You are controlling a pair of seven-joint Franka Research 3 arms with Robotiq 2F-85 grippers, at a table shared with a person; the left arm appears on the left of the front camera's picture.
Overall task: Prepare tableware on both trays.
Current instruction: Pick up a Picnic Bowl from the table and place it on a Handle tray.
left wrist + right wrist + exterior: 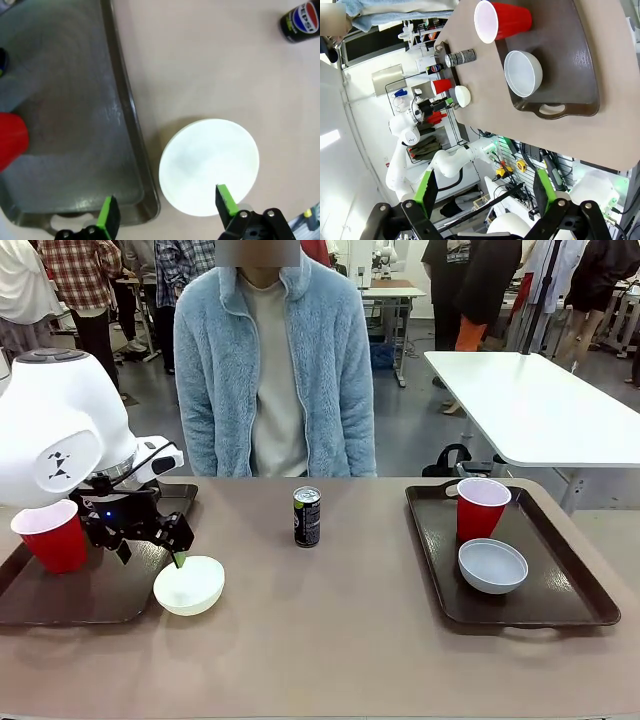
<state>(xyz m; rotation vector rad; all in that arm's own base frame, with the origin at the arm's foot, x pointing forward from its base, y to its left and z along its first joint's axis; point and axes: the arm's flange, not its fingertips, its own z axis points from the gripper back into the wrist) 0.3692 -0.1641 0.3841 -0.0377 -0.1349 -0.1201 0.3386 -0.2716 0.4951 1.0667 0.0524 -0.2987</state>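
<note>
My left gripper (150, 546) hangs open and empty over the right rim of the left tray (100, 592), right beside the cream-white bowl (188, 585), which sits on the table off the tray. In the left wrist view one fingertip (226, 199) is over the bowl (209, 166) and the other over the tray (75, 100). A red cup (52, 535) stands on that tray. A dark can (307, 516) stands mid-table. The right tray (560, 585) holds a red cup (481, 508) and a pale bowl (493, 566). My right gripper (485, 192) is open, held up off to the side of that tray (570, 60).
A person in a light blue fleece jacket (275, 360) stands at the table's far side, hands out of sight. The brown tabletop (330, 630) runs bare between the trays apart from the can and the cream-white bowl. A white table (540, 405) stands behind at the right.
</note>
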